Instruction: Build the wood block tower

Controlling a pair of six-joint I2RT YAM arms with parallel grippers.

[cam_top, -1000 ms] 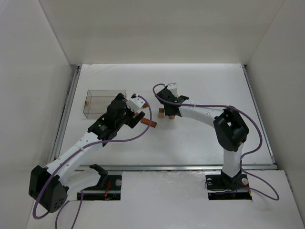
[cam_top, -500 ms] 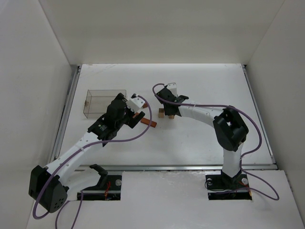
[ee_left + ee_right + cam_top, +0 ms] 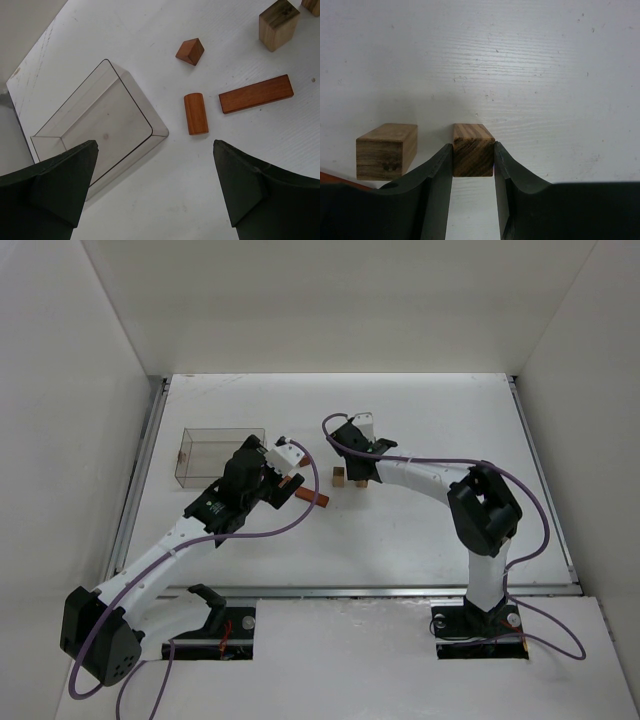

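Observation:
My right gripper [image 3: 473, 161] is shut on a small tan wood block [image 3: 473, 155] at table level. A second tan block [image 3: 386, 151] stands a little to its left, apart from it. In the top view these two blocks [image 3: 339, 476] sit mid-table under my right gripper [image 3: 361, 474]. My left gripper [image 3: 155, 190] is open and empty, hovering above the table. Ahead of it lie a reddish-brown bar [image 3: 256, 93], a short rounded reddish piece [image 3: 196, 113] and a reddish wedge [image 3: 190, 51]. The bar also shows in the top view [image 3: 313, 498].
A clear plastic box [image 3: 95, 130] lies on the table just left of the reddish pieces; in the top view the box [image 3: 220, 455] sits at mid-left. White walls enclose the table on three sides.
My right gripper has shifted slightly to the right with the tan block, widening the gap to the second tan block. The left arm has not moved.

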